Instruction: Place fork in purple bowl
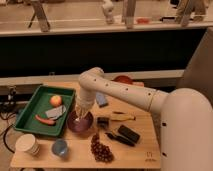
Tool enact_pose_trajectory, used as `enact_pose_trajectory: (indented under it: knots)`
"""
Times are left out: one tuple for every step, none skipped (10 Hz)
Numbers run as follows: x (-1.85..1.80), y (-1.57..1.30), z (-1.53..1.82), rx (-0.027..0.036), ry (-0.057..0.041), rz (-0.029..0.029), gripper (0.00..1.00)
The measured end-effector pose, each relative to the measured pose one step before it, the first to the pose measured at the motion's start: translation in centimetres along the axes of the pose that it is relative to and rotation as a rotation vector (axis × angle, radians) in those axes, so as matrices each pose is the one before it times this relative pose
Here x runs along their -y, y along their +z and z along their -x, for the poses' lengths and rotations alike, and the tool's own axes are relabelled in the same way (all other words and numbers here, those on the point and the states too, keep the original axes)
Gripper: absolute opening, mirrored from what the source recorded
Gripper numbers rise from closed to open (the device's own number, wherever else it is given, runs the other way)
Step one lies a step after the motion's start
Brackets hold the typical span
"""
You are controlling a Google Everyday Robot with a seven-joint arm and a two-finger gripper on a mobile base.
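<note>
Gripper (80,113) low over purple bowl (80,123), bowl directly beneath. Pale fork (77,119) seems to hang from tip into bowl; grasp state cannot tell. Green tray (30,111) left, grapes (101,148) right-below. Judgement: placement nearly done; release, withdrawal left.

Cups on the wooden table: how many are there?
2. A white paper cup stands at the front left corner; a small blue cup stands beside it. The gripper is over the purple bowl.
</note>
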Motion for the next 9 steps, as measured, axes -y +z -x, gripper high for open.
enact_pose_trajectory:
  knots:
    - [0.115, 0.589, -0.023, -0.0044, -0.01157, 0.0065, 0.13]
    - [0.04, 0.343, -0.014, -0.00484, -0.00938, 0.00785, 0.22]
    - [-0.197, 0.6, -0.24, -0.00773, -0.00754, 0.00984, 0.35]
    - [-0.181, 0.456, -0.22, -0.0073, -0.00573, 0.00785, 0.43]
    - [-0.036, 0.395, -0.08, -0.00829, -0.01002, 0.00981, 0.55]
    - [-0.007, 0.188, -0.05, -0.0054, -0.00579, 0.00609, 0.63]
    - [-0.096, 0.18, -0.121, -0.00563, -0.00365, 0.00622, 0.73]
    - [-0.097, 0.079, -0.1, -0.00288, -0.00119, 0.00269, 0.79]
    - [-0.037, -0.006, -0.064, -0.00111, -0.00236, 0.00079, 0.8]
